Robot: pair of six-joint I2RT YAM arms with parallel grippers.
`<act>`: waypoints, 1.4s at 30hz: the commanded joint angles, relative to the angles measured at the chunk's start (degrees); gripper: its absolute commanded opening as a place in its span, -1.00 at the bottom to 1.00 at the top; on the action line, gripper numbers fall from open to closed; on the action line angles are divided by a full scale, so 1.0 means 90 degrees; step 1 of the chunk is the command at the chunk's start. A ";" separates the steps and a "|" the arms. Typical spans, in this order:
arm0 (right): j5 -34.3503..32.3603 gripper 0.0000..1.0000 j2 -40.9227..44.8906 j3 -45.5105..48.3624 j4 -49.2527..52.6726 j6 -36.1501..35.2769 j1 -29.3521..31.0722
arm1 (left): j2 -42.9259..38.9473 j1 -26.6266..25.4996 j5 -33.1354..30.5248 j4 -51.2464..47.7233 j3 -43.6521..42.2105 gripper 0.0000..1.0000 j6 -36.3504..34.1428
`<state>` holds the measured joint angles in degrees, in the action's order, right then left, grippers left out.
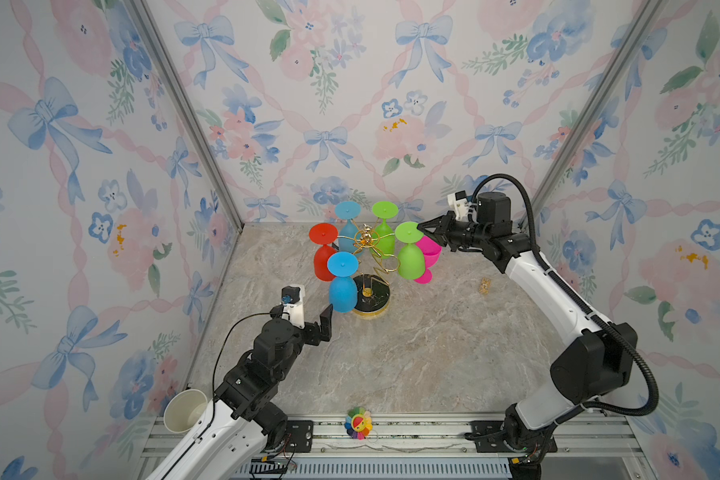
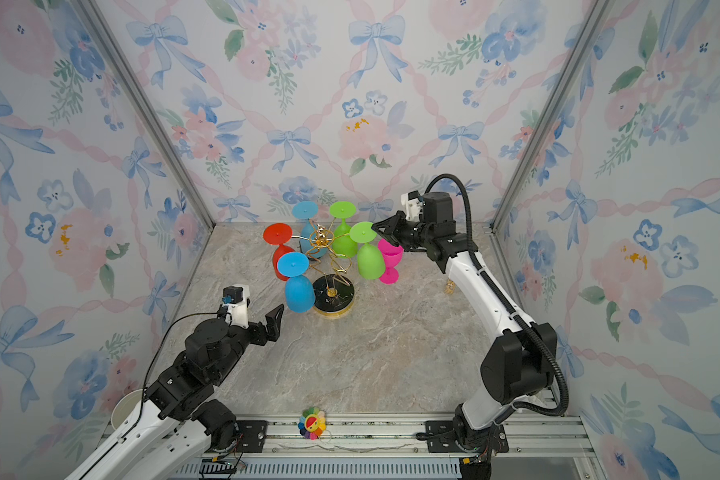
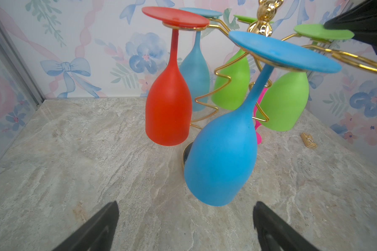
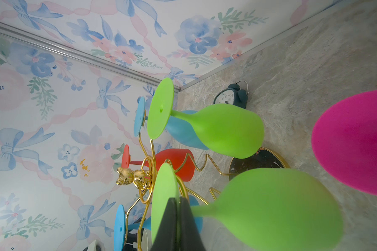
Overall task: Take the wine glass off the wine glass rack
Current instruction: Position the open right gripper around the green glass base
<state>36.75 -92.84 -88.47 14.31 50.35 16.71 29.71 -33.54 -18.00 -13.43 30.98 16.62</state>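
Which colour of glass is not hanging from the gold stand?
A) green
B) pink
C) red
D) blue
B: the pink glass stands bowl-up on the table just beside the gold stand, while all the other glasses hang upside down from its arms.

Both top views look down from the front over my whole table [image 1: 391,365]; my wrist cameras face the wine glass rack [image 1: 381,299] closely, from opposite sides.
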 commanded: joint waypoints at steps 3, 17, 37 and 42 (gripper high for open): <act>0.0027 -0.90 0.0138 0.0143 0.0054 0.0019 0.0067 | -0.0032 0.0045 0.0013 -0.0002 0.0086 0.96 0.0058; -0.0118 -0.97 0.0378 0.0429 -0.0396 0.0484 0.0174 | -0.0061 0.0045 0.0008 -0.0002 0.0078 0.96 0.0058; -0.0196 -1.00 0.0213 0.0505 -0.1041 0.0996 0.0243 | -0.0051 0.0045 0.0006 0.0012 0.0073 0.96 0.0065; -0.0228 -1.00 0.0111 0.0398 -0.1038 0.1027 0.0311 | -0.0057 0.0039 0.0006 0.0008 0.0073 0.96 0.0057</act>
<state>35.16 -90.67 -83.50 6.57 59.00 18.79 29.67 -33.54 -18.00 -13.43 30.98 16.62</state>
